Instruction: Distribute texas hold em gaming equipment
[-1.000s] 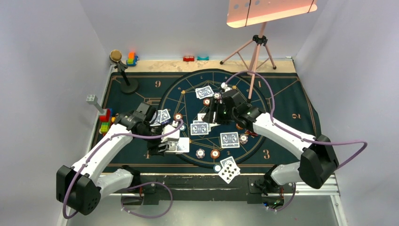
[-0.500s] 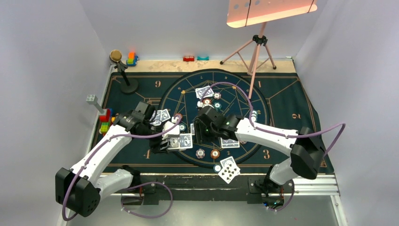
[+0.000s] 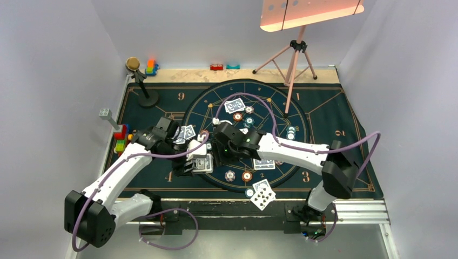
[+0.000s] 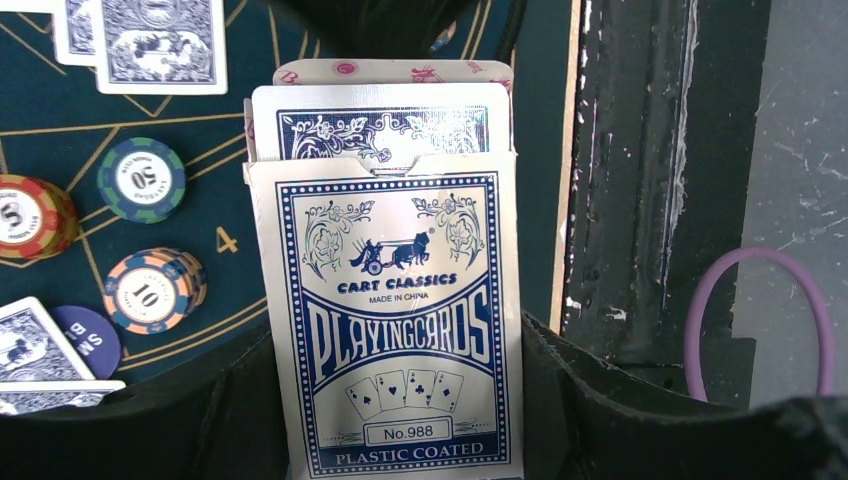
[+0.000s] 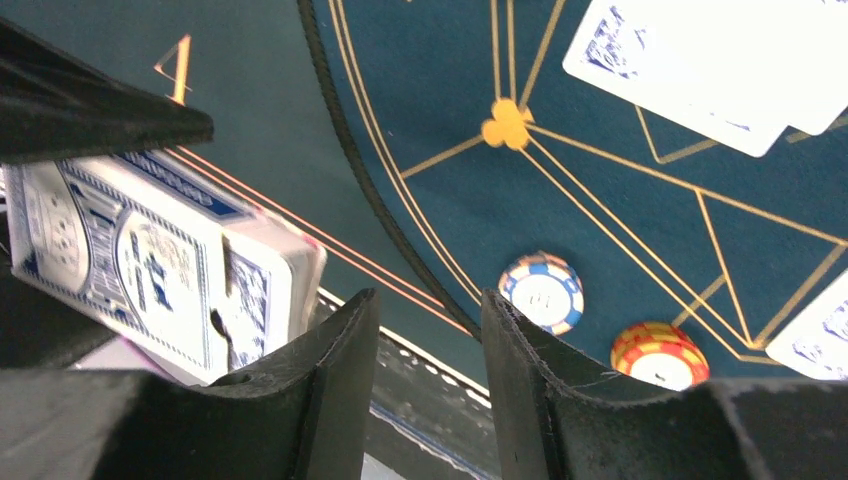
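Note:
My left gripper [image 4: 395,400] is shut on a blue-and-white playing card box [image 4: 390,320], held above the dark mat's front left; it also shows in the top view [image 3: 202,164]. Cards [image 4: 380,130] stick out of its open top. My right gripper [image 5: 430,330] is open and empty, just beside the box's open end [image 5: 150,260]; in the top view it [image 3: 219,151] sits right of the box. Loose cards [image 3: 235,105] [image 3: 263,162] and chips [image 3: 230,175] [image 3: 247,176] lie on the mat. A blue-white chip [image 5: 541,292] and an orange chip [image 5: 658,355] lie below the right gripper.
One face-up card lies at the mat's front edge. Chip stacks [image 4: 141,179] [image 4: 150,290] sit left of the box. Toy blocks [image 3: 120,139] stand at the left edge, a small stand [image 3: 141,86] at the back left, a pink tripod [image 3: 291,59] at the back.
My right arm has swung left from the mat's centre to the card box in my left gripper. The left gripper has stayed almost still with the box.

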You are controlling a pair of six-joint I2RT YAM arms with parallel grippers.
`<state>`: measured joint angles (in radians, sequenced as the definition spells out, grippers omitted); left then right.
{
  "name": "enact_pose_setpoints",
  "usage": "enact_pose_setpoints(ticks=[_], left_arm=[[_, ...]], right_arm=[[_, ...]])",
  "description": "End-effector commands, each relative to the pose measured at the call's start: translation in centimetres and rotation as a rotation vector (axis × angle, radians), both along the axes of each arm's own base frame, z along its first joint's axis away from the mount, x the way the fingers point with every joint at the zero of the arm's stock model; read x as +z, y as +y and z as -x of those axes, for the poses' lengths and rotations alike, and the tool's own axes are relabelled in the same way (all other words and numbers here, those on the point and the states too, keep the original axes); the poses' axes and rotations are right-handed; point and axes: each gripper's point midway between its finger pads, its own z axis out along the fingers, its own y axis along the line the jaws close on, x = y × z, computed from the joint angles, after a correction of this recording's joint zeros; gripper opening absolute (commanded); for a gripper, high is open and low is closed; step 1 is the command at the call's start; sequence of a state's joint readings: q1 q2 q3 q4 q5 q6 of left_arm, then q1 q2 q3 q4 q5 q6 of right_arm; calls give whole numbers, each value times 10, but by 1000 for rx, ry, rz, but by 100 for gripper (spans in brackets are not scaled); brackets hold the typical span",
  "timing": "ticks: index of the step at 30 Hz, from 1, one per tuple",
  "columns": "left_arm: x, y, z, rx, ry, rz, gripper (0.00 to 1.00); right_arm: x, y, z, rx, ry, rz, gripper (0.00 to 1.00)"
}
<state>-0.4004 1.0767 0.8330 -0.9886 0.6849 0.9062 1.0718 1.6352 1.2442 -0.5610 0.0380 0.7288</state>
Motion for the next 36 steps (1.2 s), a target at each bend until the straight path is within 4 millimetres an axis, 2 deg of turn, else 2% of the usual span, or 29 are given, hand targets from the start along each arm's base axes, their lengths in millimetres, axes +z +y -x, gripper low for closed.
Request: enact_pose_setpoints(ticks=[1, 6, 11, 15, 17, 18, 22, 25, 29, 33, 36], left_arm=[[-10, -5, 10, -92, -20, 15, 9], [-37, -1, 21, -162, 49, -77, 18], [-53, -6, 15, -170, 72, -109, 30], [-66, -8, 16, -184, 88, -120, 65], [-68, -8, 18, -185, 96, -122, 96], [-68, -8, 18, -182, 96, -121, 99], [-62, -6, 15, -152, 71, -127, 100], [-48, -3, 6, -104, 23, -142, 100], [-12, 2, -20, 64, -39, -165, 100], [29, 15, -43, 267, -84, -112, 100], [48, 29, -57, 439, -99, -86, 100]], right_arm=[[19, -38, 2, -49, -49, 36, 46], [20, -78, -5, -159, -50, 38, 46], [31, -100, -18, -238, -57, -16, 46], [37, -108, -26, -269, -60, -29, 45], [39, -110, -27, -275, -62, -35, 46], [39, -111, -27, -277, -58, -38, 46], [43, -115, -31, -292, -63, -49, 51], [51, -119, -36, -306, -77, -55, 58], [68, -125, -42, -328, -118, -71, 66], [84, -137, -53, -355, -186, -58, 71], [87, -161, -66, -431, -243, -14, 71]])
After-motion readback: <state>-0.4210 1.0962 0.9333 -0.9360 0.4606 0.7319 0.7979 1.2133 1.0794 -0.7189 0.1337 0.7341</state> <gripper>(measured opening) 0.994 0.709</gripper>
